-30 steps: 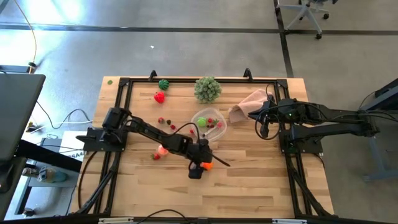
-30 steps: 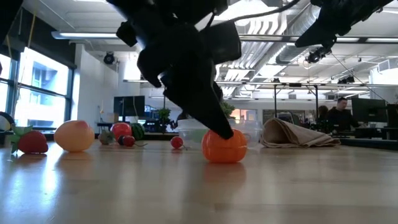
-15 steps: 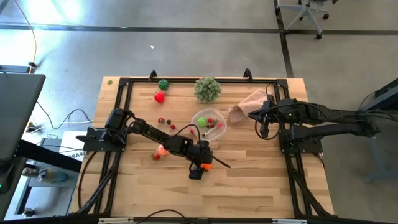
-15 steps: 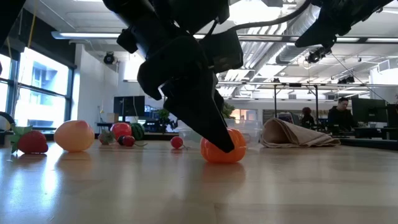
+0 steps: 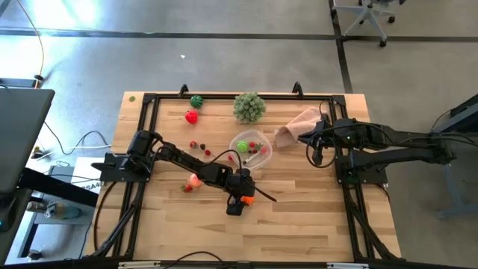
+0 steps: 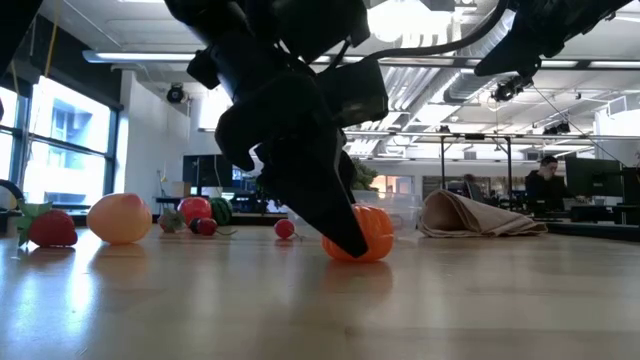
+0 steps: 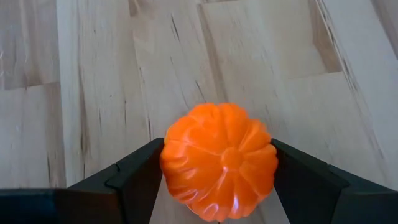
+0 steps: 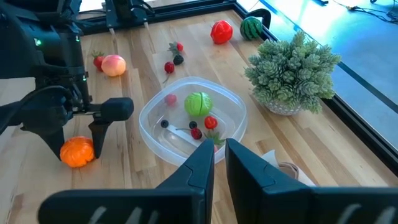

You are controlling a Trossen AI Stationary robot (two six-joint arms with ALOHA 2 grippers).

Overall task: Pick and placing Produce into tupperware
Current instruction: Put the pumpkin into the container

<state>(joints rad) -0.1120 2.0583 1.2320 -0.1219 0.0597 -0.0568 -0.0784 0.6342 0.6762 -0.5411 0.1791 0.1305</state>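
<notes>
Over the last second the left gripper (image 7: 217, 171) has settled lower around the orange pumpkin (image 7: 219, 160); its jaws now bracket it on the tabletop (image 5: 299, 224), near the tupperware (image 5: 252, 144), so a lift looks imminent; the right gripper (image 8: 219, 163) waits closed beside the tupperware.

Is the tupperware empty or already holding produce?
Holding some. The right wrist view shows the tupperware upright with a green piece and small red and pink pieces inside.

Bare table (image 5: 299, 224) surrounds the left hand (image 5: 247, 199); tupperware (image 5: 251, 145) stands beyond.
</notes>
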